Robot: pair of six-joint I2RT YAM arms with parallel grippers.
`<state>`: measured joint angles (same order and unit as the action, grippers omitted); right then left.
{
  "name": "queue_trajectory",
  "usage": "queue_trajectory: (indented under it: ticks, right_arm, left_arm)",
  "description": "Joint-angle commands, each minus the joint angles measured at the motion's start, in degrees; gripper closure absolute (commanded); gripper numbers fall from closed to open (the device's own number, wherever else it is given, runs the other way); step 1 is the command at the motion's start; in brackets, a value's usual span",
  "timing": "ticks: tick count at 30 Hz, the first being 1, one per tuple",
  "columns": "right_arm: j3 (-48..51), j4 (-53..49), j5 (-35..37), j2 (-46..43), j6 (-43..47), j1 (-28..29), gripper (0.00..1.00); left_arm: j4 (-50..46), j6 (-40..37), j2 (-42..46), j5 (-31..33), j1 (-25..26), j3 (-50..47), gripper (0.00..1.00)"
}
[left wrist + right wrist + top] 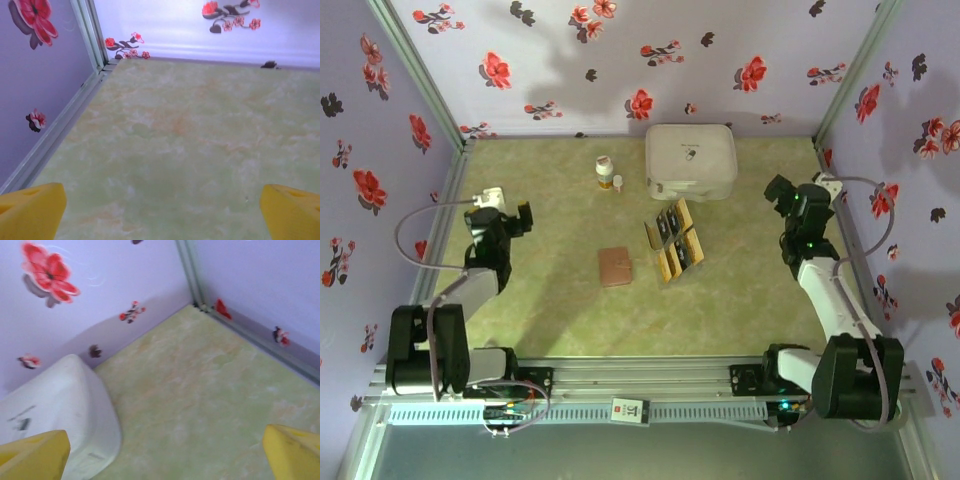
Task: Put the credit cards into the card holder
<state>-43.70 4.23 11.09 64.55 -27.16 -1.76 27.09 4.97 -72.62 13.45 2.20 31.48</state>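
Observation:
The credit cards [675, 240], tan-gold and black, lie in a loose cluster on the green table right of centre. The card holder [615, 266], a small reddish-brown wallet, lies shut just left of them. My left gripper [523, 217] hangs at the left side of the table, well away from the wallet, open and empty. In the left wrist view its yellow fingertips [32, 210] stand wide apart over bare table. My right gripper [780, 195] is at the right side, open with nothing in it, and its yellow fingertips [35, 455] frame bare table beside the white box.
A large white rounded box [690, 160] [55, 410] stands at the back, right of centre. A small white bottle [604, 172] and a smaller white item [618, 183] stand left of it. Flowered walls enclose the table on three sides.

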Motion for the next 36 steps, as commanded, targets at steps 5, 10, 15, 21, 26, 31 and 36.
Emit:
queue_trajectory:
  ticks: [5, 10, 15, 21, 26, 31, 36]
  right_arm:
    - [-6.23, -17.18, -14.61, -3.97, -3.91, 9.80, 0.03]
    - [-7.69, -20.66, -10.93, -0.40, -6.57, 26.17, 0.11]
    - [-10.20, -20.47, -5.69, 7.87, -10.25, 42.03, 0.15]
    - [-14.14, -18.23, -0.56, 19.87, -13.35, 54.32, 0.19]
    - [-18.33, -16.89, 1.62, 27.55, -13.89, 57.40, 0.20]
    - [-24.51, -18.07, 4.17, 34.95, -13.60, 57.42, 0.19]
    - [-30.46, -21.01, 6.93, 41.85, -14.53, 56.74, 0.19]
  left_arm:
    - [-30.03, 17.75, 6.15, 3.16, 3.62, 13.05, 0.00]
    - [-41.10, 23.86, 7.97, 1.36, 8.43, 16.97, 0.00]
    - [-46.74, 27.10, 7.16, -2.88, 10.50, 17.26, 0.00]
    - [-48.66, 28.73, 6.61, -5.80, 11.99, 14.92, 0.00]
    - [-48.71, 27.42, 6.13, -6.33, 12.37, 14.29, 0.00]
    - [-50.64, 26.13, 5.82, -5.98, 12.44, 15.80, 0.00]
    - [-49.66, 27.69, 6.31, -5.98, 12.48, 15.40, 0.00]
